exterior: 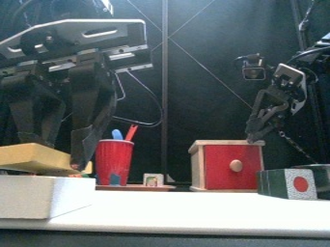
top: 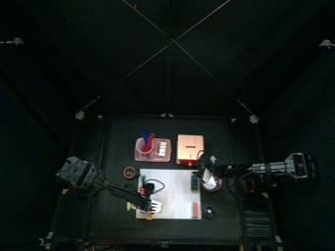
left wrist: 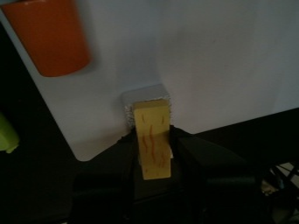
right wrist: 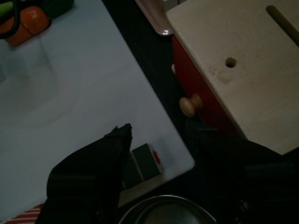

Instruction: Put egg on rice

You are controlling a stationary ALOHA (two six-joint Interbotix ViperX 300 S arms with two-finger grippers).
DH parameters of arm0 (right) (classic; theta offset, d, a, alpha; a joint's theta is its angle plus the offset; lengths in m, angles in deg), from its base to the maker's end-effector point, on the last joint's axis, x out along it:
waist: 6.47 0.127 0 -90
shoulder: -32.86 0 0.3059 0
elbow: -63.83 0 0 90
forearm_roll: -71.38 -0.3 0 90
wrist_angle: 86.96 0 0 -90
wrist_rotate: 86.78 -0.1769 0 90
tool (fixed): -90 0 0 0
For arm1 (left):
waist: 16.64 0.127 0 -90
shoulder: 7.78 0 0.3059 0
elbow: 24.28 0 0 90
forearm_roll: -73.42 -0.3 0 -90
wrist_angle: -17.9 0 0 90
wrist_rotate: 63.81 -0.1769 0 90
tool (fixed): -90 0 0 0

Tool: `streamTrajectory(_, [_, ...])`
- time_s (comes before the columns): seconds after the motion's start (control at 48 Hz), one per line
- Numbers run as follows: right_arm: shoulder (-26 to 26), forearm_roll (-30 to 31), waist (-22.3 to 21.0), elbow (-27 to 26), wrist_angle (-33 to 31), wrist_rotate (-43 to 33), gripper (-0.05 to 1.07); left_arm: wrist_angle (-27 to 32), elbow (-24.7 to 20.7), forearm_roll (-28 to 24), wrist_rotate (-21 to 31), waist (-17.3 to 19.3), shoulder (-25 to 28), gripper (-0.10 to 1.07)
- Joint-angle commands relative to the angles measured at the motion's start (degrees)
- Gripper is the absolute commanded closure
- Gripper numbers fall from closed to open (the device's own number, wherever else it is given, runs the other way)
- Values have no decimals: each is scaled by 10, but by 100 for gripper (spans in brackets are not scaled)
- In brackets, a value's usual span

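At the white rectangular cutting board, in the 7 o'clock sector of the small black table as seen from above, the left gripper works low; its jaws are pinched on a small yellow-orange oblong piece, the egg, which stands lengthwise between them in the left wrist view; right under the egg lies a small pale block, judged to be the rice, resting on the board near its edge; an orange cylindrical piece lies on the board, well apart from the rice.

The front view shows the left gripper hanging over the board, with a tan oblong piece at 9 o'clock of the picture.

The right gripper hovers near the red wooden box with a knob at the table's 1 o'clock side; its jaws stand spread, holding nothing.

Step in hand, as judged: placing the gripped egg on the rice; placement is not yet done. The next move calls for a gentle descent, then parting the jaws; the likely risk is knocking the small rice block aside.
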Motion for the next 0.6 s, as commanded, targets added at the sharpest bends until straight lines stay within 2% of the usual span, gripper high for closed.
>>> streamTrajectory(0.0, [-8,-1,6,-3,2,1,15,0,-4,-4,1,3,-3,34])
streamTrajectory(0.25, [-8,0,8,-2,2,1,15,-6,-11,-4,-1,4,17,32])
streamTrajectory(0.583, [-8,-2,9,-3,2,1,15,-8,-6,-4,-4,4,7,7])
